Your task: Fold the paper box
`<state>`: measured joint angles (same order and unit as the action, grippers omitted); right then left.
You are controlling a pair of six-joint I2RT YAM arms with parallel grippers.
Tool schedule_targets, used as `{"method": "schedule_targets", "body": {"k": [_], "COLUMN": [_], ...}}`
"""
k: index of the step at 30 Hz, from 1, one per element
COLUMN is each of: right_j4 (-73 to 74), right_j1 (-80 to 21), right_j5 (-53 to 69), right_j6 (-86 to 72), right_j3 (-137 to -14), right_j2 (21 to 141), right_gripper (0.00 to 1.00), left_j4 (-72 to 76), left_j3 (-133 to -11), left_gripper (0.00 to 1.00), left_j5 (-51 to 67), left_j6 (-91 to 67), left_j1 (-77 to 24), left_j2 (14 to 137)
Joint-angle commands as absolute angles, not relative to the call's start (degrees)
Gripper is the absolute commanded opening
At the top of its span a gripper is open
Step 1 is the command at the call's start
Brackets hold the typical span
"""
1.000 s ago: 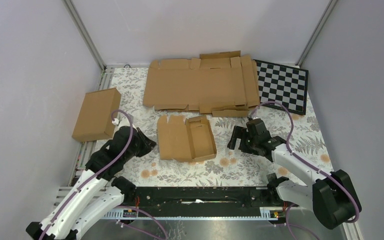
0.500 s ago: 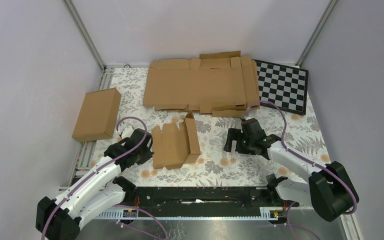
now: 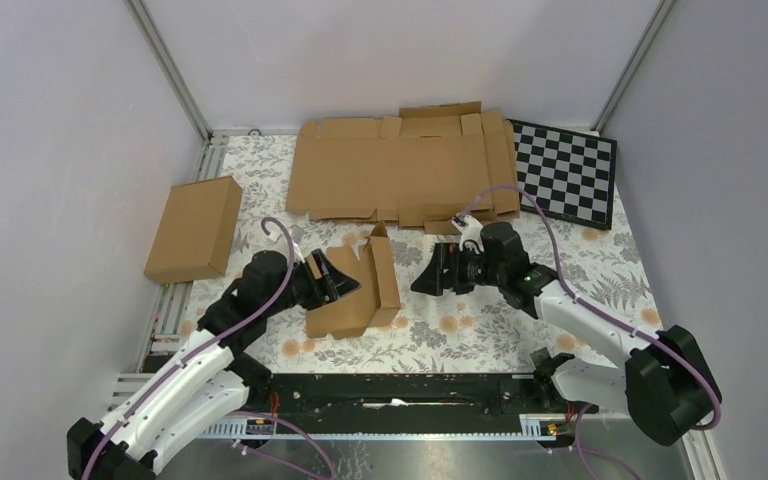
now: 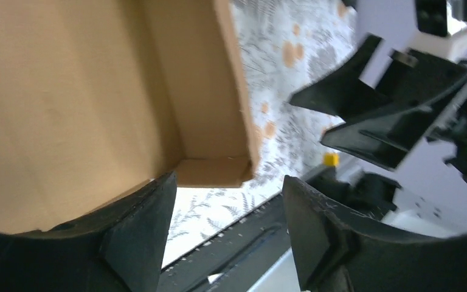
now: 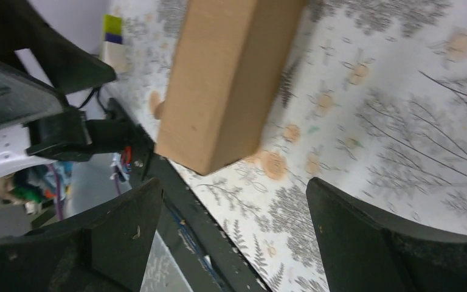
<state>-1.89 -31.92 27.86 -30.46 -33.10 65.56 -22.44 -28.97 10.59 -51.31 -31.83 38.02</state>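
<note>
Judging from the flowered tabletop (image 3: 480,330) downward, the biggest piece, a large flat cardboard sheet (image 3: 400,170), lay unfolded at the far edge beside a checkerboard (image 3: 565,170), and a closed brown box (image 3: 193,228) sat at the left margin. The paper box (image 3: 345,315) lay near the front middle, between my two arms, and I judged it only partly done. One long wall (image 3: 385,275) stood upright and met a short end flap at a corner. The other walls of the tray were already folded too, so only the flat lid panel was left to fold. My left gripper (image 3: 335,280) reached over the flat panel with its fingers apart, holding nothing. My right gripper (image 3: 428,280) hung just beside the raised wall's outer side, also spread wide, and I could not tell whether it touched. The overhead view gave the whole layout but hid the box's inside. The left wrist view showed the inner corner where wall and flap met, while the right wrist view showed the wall's plain outer face with tabletop between its fingers.
</note>
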Motion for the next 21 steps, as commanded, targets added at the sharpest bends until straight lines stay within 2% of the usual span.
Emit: {"method": "schedule_targets", "body": {"k": [1, 5, 10, 21], "right_j4": [-11.8, -14.2, -14.8, -18.4], "right_j1": [-33.4, -36.0, -39.0, -42.9], "right_j5": [37.9, 37.8, 37.5, 34.7], "right_j6": [-34.7, -35.4, -35.3, -37.3], "right_j3": [-33.1, -33.8, -35.6, -35.3], "right_j2": [68.9, 72.4, 77.1, 83.3], "right_gripper": [0.96, 0.96, 0.94, 0.91], "left_j4": [-6.4, -3.4, -0.2, 6.8], "left_j3": [-27.8, -28.8, -28.5, -24.4], "left_gripper": [0.68, 0.67, 0.61, 0.52], "left_j5": [22.6, 21.9, 22.4, 20.1], "left_j6": [-52.3, -52.2, -52.9, -55.8], "left_j1": [-33.5, -36.4, -37.0, -37.0], "left_j2": [40.9, 44.7, 48.3, 49.4]}}
